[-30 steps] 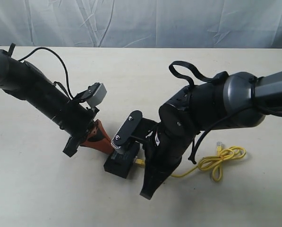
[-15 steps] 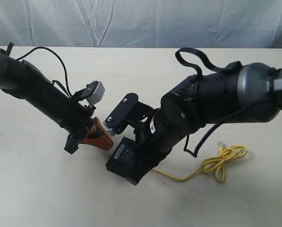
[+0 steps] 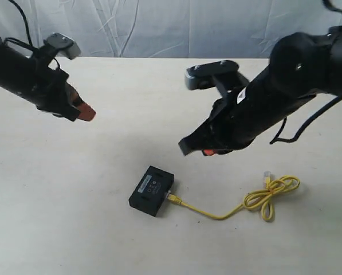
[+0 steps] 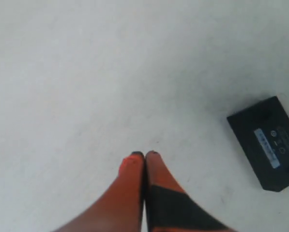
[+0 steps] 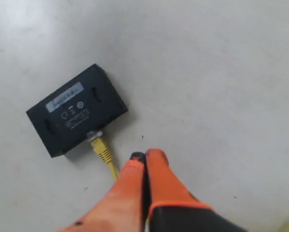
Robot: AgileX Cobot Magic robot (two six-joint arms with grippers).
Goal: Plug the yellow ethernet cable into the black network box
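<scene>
The black network box lies flat on the table, its white label strip up. The yellow ethernet cable has one plug seated in the box's side; its cord runs right to a loose knot, where the free clear plug rests. My right gripper hovers above and right of the box, orange fingers pressed together, holding nothing. High at the far left, my left gripper is also shut and empty.
The pale tabletop stretches around the box. A wrinkled white cloth hangs behind the table's back edge. The bulky right arm reaches in over the table from the right.
Both arms have lifted away from the box: the left gripper pulled back up to the far left, the right gripper rose up and right. The plug stays in the box.
</scene>
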